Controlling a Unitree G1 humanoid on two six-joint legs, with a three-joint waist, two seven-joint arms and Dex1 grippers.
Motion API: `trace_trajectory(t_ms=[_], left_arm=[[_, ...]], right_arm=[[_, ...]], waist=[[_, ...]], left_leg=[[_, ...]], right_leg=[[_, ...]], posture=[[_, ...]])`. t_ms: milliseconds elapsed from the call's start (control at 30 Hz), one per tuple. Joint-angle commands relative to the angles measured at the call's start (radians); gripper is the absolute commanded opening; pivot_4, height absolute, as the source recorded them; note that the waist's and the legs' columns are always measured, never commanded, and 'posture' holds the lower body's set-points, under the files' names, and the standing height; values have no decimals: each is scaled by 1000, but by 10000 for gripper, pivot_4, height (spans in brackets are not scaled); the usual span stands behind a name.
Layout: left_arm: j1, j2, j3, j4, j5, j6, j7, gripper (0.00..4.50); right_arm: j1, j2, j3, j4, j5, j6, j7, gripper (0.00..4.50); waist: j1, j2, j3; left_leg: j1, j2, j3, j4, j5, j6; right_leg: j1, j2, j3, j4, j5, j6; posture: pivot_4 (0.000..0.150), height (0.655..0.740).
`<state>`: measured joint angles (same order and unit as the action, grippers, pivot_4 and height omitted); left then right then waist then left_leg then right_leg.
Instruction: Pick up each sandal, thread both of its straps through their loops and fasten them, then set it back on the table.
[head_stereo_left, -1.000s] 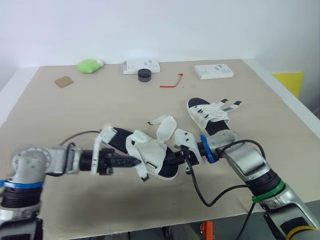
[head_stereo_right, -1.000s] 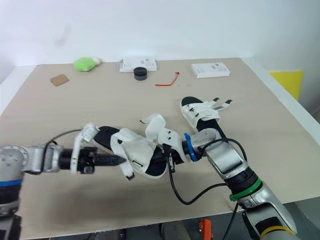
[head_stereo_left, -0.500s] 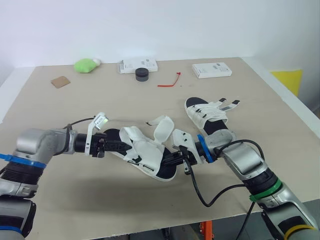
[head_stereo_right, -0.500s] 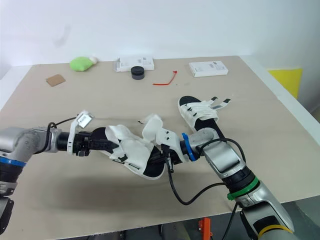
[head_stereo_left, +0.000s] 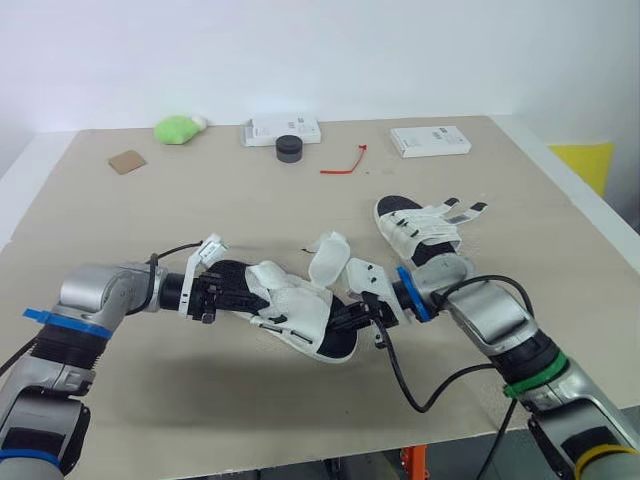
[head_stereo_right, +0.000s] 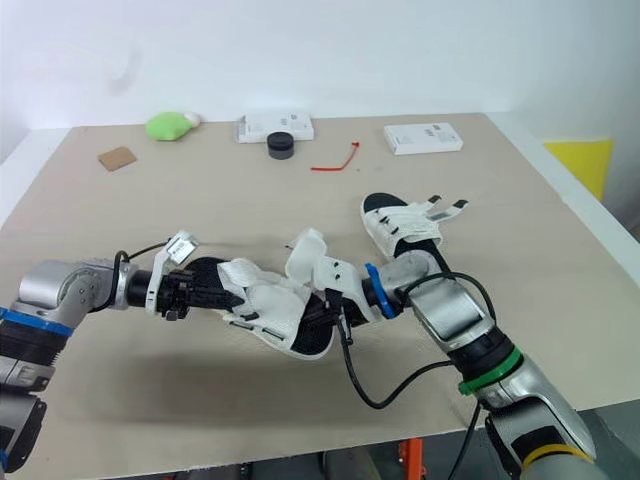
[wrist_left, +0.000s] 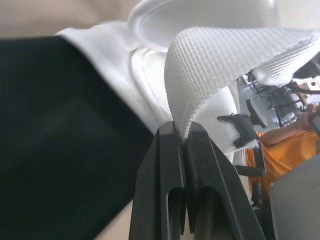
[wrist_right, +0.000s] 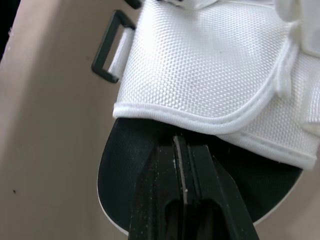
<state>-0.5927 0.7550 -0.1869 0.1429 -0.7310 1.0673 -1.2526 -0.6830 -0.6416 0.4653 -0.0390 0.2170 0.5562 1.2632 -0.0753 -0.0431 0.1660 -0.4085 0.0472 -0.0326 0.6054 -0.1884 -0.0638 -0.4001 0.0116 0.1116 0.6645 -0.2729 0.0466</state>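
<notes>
1. Sandal (head_stereo_left: 300, 315): near middle of table (head_stereo_left: 200, 200), spanned between both grippers, long axis running gripper to gripper.
2. Left gripper (wrist_left: 182, 134): clamped tight on white strap (wrist_left: 225, 50), left end.
3. Right gripper (wrist_right: 181, 142): closed, pressed on black insole, right end; black loop (wrist_right: 111, 55) nearer this side.

I have the near sandal (head_stereo_left: 300, 310) at the front middle of the table (head_stereo_left: 200, 210), with my left gripper (head_stereo_left: 250, 297) at its 9 o'clock end and my right gripper (head_stereo_left: 345, 318) at its 3 o'clock end. The second sandal (head_stereo_left: 425, 232) lies near, at its 2 o'clock. Far back at 12 sits a round puck (head_stereo_left: 289, 149), just in front of a flat box (head_stereo_left: 268, 130). A cable tie (head_stereo_left: 344, 163) lies at the puck's 4 o'clock. Another flat box (head_stereo_left: 430, 140) lies at 1, a soft lump (head_stereo_left: 178, 129) at 11, and a cardboard square (head_stereo_left: 127, 161) at the lump's 8.
</notes>
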Motion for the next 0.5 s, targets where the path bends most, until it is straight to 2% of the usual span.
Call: trace_trajectory(t_ms=[33, 200, 500], left_arm=[[29, -10, 6, -78, -29, 50, 0, 409], [52, -15, 46, -127, -65, 95, 19, 409], [54, -42, 141, -112, -93, 145, 103, 409]], right_arm=[[-43, -25, 18, 144, -103, -39, -16, 0], [-103, -13, 17, 228, -110, -78, 11, 0], [-30, -33, 19, 103, -83, -24, 64, 0]], waist=[[0, 0, 0], [2, 1, 1], [6, 1, 1]], left_leg=[[0, 0, 0, 1, 0, 0], [-1, 0, 0, 2, 1, 2], [-5, -1, -2, 2, 1, 2]], right_leg=[[0, 0, 0, 0, 0, 0], [0, 0, 0, 0, 2, 2], [-1, 0, -1, 0, 1, 1]], posture=[[1500, 7400], [1500, 7400], [1500, 7400]])
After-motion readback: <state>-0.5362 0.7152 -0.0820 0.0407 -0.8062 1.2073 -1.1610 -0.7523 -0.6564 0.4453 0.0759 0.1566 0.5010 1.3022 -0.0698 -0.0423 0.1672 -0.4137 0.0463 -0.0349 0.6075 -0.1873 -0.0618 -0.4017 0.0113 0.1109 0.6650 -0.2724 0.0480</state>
